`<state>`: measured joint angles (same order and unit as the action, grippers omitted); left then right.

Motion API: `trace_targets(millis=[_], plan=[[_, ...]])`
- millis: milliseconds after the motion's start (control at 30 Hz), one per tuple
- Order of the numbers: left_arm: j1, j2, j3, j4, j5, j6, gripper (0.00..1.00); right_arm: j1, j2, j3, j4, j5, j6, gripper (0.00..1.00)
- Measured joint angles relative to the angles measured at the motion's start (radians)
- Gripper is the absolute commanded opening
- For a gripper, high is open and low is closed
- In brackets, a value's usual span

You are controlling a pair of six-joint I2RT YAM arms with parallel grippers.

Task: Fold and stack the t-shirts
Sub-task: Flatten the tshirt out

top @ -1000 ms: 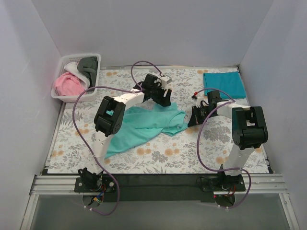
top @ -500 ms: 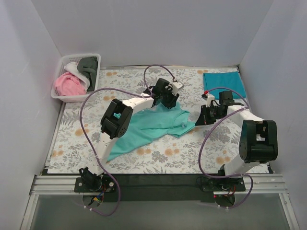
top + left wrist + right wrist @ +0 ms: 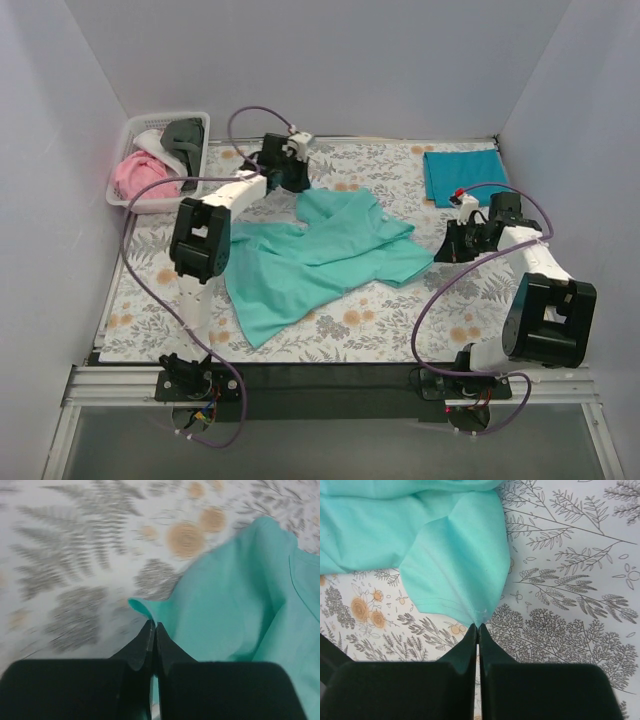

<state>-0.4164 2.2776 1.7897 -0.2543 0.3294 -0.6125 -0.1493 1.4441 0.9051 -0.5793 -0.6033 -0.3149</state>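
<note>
Tee status: mint t-shirt [image 3: 320, 265] lies spread and rumpled in the middle of the floral cloth [image 3: 420, 325]. We see the left gripper [image 3: 153, 626] clamped fully closed on its far corner, mint fabric pinched at the fingertips. Right gripper [image 3: 478, 626] is closed too, with the sleeve tip caught at the finger ends. Folded teal-blue t-shirt [image 3: 465, 175] sits flat at the far right corner. Pink tee [image 3: 140, 177] and others are in the basket [image 3: 128, 203] at far left
</note>
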Motion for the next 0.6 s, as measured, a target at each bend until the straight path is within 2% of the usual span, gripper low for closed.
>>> trace_targets(millis=[100, 167, 267, 367, 467, 600], plan=[[0.121, -0.148, -0.11, -0.009, 0.001, -0.011, 0.0, -0.013, -0.017, 0.008, -0.021, 0.019, -0.031, 0.01], [0.164, -0.267, -0.197, -0.02, 0.0, -0.018, 0.0, -0.013, -0.023, 0.008, -0.04, 0.029, -0.049, 0.01], [0.157, -0.396, -0.288, -0.027, 0.009, -0.024, 0.0, -0.012, -0.028, 0.009, -0.061, 0.034, -0.063, 0.01], [0.134, -0.433, -0.308, -0.014, 0.027, -0.034, 0.0, -0.012, -0.013, 0.048, -0.086, 0.043, -0.066, 0.01], [0.14, -0.352, -0.211, -0.016, 0.046, -0.055, 0.0, -0.013, 0.077, 0.2, -0.101, 0.051, -0.055, 0.01], [0.182, -0.105, 0.137, 0.011, 0.07, -0.083, 0.0, -0.023, 0.232, 0.508, -0.072, 0.047, -0.026, 0.01]])
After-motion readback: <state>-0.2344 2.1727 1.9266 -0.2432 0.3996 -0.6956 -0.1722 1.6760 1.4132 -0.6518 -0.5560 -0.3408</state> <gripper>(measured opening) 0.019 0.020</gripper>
